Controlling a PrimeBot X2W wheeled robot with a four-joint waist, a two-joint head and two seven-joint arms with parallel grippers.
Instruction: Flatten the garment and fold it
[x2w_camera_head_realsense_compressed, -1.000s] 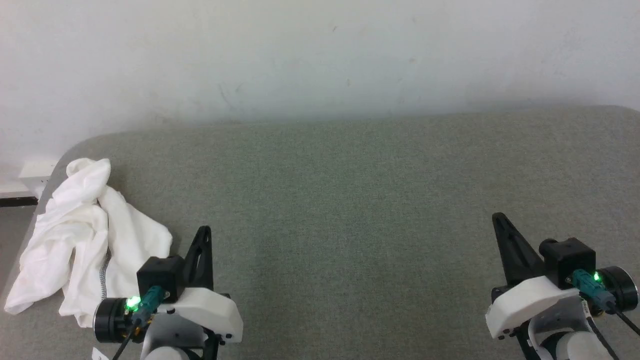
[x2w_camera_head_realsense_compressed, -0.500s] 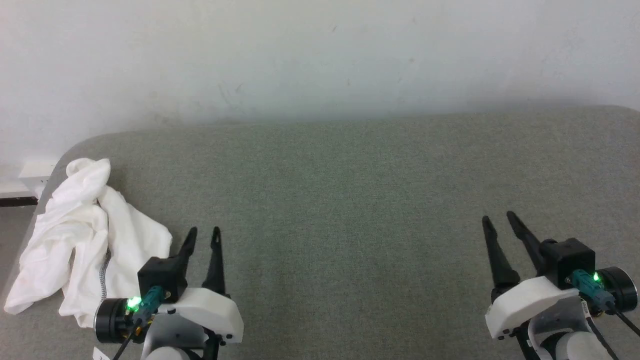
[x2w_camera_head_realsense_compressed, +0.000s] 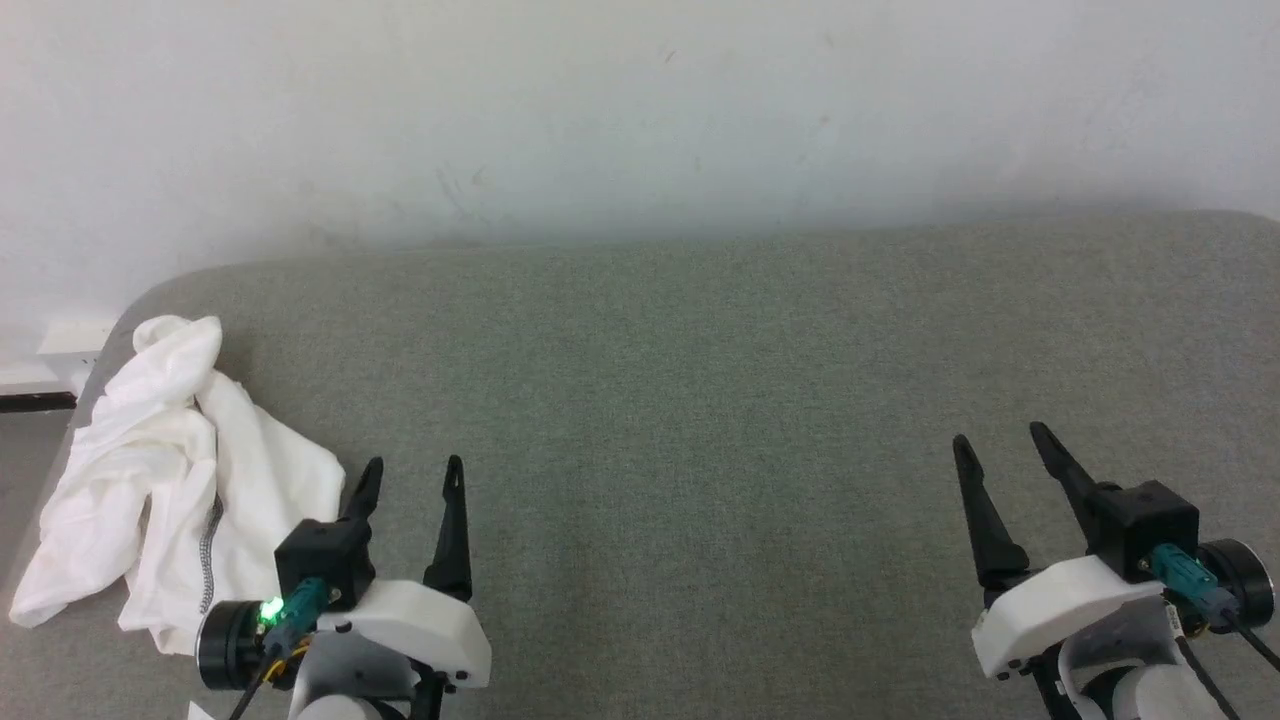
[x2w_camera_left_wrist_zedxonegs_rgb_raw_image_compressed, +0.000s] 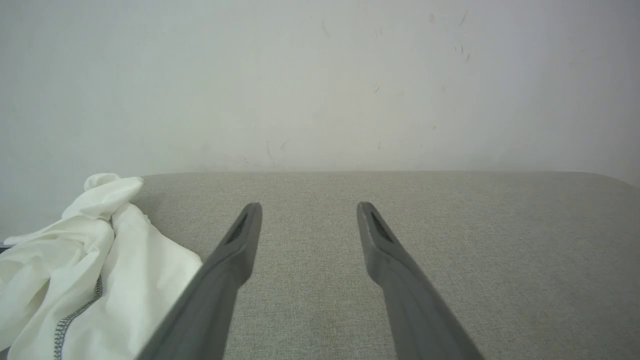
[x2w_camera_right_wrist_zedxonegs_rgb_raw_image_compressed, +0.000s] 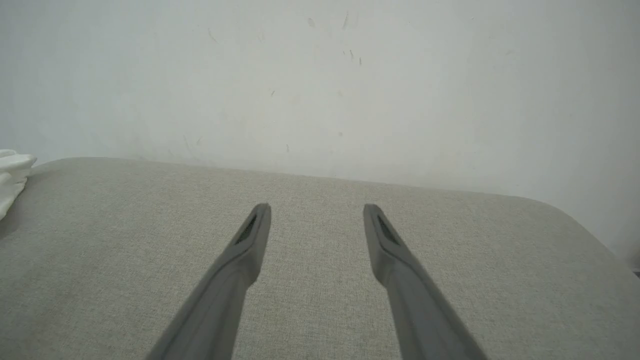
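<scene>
The garment (x2w_camera_head_realsense_compressed: 170, 480) is a crumpled white heap with a dark zigzag seam, lying at the left end of the grey-green padded surface (x2w_camera_head_realsense_compressed: 700, 400). It also lies at the lower left of the left wrist view as the garment (x2w_camera_left_wrist_zedxonegs_rgb_raw_image_compressed: 75, 285), and a scrap of the garment (x2w_camera_right_wrist_zedxonegs_rgb_raw_image_compressed: 10, 175) peeks in at the right wrist view's left edge. My left gripper (x2w_camera_head_realsense_compressed: 412, 472) stands open just right of the heap, apart from it, with nothing between its fingers. Far off at the lower right, my right gripper (x2w_camera_head_realsense_compressed: 1000, 442) is open and empty too.
A white wall (x2w_camera_head_realsense_compressed: 640, 120) rises behind the padded surface. The surface's rounded left edge (x2w_camera_head_realsense_compressed: 110, 340) runs beside the garment, with a white socket box (x2w_camera_head_realsense_compressed: 60, 350) and floor beyond it. Its right corner (x2w_camera_right_wrist_zedxonegs_rgb_raw_image_compressed: 590, 235) curves away in the right wrist view.
Both grippers have gone from shut to open, their fingers spreading apart. The garment and the arms have stayed in place.
</scene>
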